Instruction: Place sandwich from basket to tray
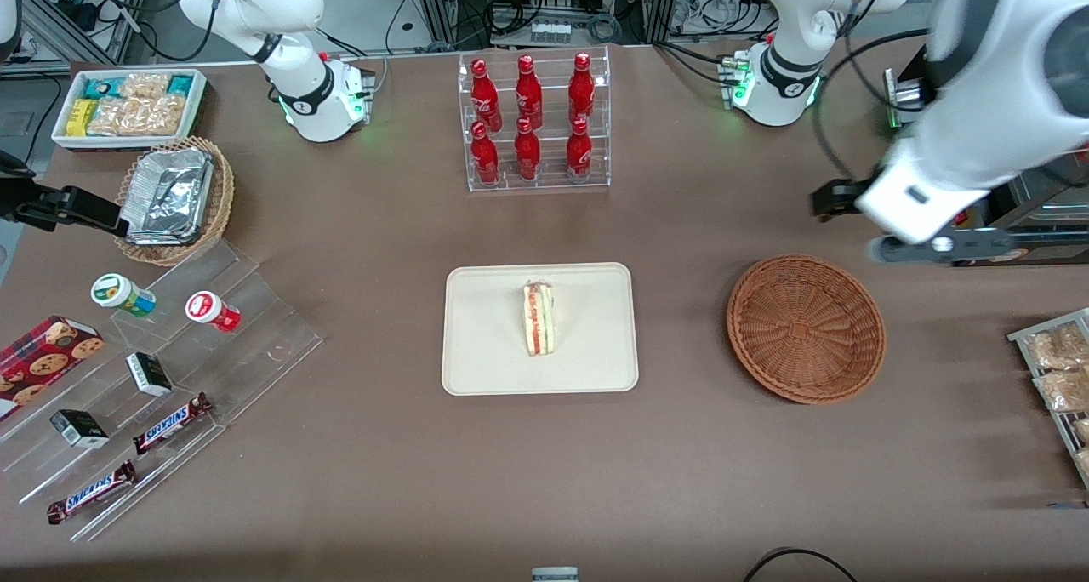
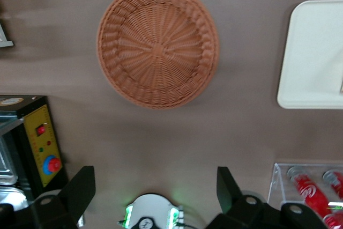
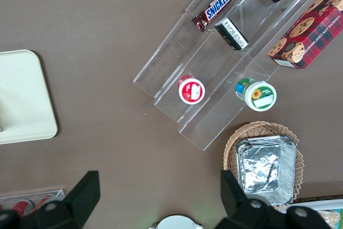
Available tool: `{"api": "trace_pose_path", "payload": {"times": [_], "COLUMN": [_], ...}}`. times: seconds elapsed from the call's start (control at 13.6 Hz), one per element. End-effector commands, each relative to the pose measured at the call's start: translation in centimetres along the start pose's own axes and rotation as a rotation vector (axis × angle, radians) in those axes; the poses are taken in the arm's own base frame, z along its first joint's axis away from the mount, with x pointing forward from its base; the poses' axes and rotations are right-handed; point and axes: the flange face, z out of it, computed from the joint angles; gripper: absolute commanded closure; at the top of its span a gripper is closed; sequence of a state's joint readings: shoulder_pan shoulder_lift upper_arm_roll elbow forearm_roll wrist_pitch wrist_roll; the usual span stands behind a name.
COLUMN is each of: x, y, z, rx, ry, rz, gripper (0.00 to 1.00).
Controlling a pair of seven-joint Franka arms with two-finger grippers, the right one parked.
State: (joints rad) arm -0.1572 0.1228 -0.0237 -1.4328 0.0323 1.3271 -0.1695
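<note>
front view: sandwich lies on tray, well apart from the open, raised end effector.

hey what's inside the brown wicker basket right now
Nothing: the basket shows only bare weave, with no part of its inside covered. The sandwich lies on the tray. The gripper hangs open above the table, farther from the front camera than the basket.

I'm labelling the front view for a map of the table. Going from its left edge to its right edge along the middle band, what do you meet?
Tiered clear stand with snacks → tray → sandwich, lying on the tray → basket, with nothing in it → end effector, open, above the table, farther from the camera than the basket.
</note>
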Motion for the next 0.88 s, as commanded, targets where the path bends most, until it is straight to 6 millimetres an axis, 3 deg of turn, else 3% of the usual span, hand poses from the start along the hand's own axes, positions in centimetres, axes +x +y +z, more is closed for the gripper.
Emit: {"api": "trace_pose_path", "payload": {"times": [0.0, 0.29, 0.51, 0.81], "x": [-1.6, -2.9, -4.3, -4.8], "y": [-5.6, -11.0, -12.3, -12.7], "z": [-0.9, -2.5, -2.3, -0.1], "rx": [-0.064, -0.07, -0.05, -0.043], "ry": [-0.011, 0.051, 0.056, 0.09], "rz": [0.042, -0.016, 0.008, 0.029], "gripper": [0.0, 0.0, 0.0, 0.0]}}
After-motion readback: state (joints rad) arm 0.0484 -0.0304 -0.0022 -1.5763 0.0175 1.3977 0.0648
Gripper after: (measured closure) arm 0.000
